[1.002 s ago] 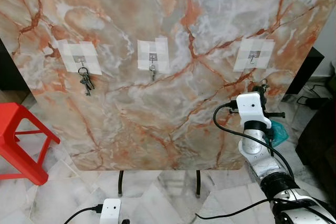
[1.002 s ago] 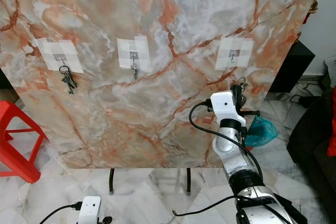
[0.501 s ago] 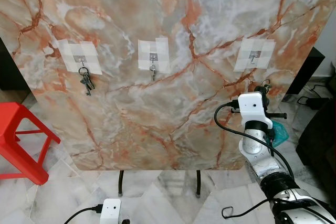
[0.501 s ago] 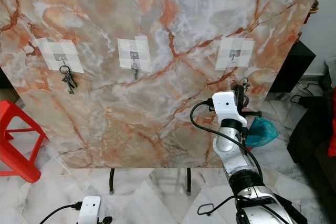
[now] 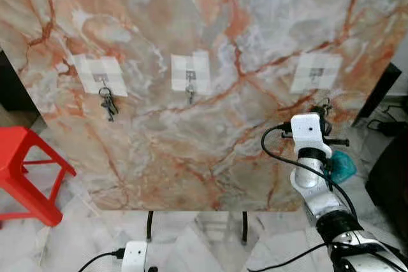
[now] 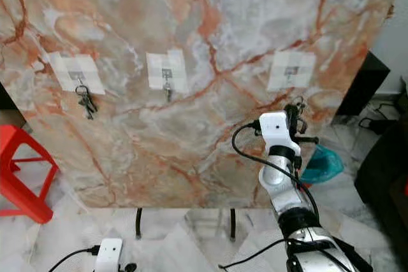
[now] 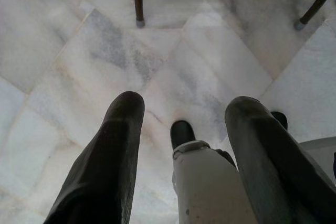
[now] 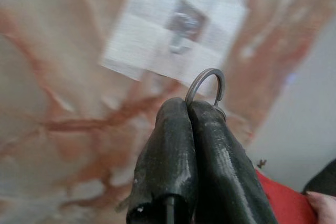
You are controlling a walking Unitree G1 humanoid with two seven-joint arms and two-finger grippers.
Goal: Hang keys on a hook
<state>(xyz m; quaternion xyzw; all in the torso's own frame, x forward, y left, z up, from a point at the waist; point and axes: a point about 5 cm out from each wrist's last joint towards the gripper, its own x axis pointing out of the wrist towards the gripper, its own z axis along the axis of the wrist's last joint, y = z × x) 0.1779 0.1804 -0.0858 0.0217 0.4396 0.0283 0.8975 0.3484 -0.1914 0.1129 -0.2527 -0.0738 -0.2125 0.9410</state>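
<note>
- A marble-patterned board (image 5: pixel 210 42) is standing upright on thin dark legs above the tiled floor (image 7: pixel 63 40), carrying three taped hooks.
- A red stool (image 5: pixel 25 170) is sitting beside the board's left edge.
- The right end effector (image 8: pixel 190 109) is pinching a key ring (image 8: pixel 207 85) between closed fingers, just below the right hook (image 5: pixel 317 74), not yet touching it.
- The left end effector (image 7: pixel 184 114) is hanging low over the floor, fingers spread wide.
- A bunch of keys (image 5: pixel 108 103) is hanging from the left hook (image 5: pixel 102 79); a single key (image 5: pixel 190 95) is dangling from the middle hook (image 5: pixel 189 76).
</note>
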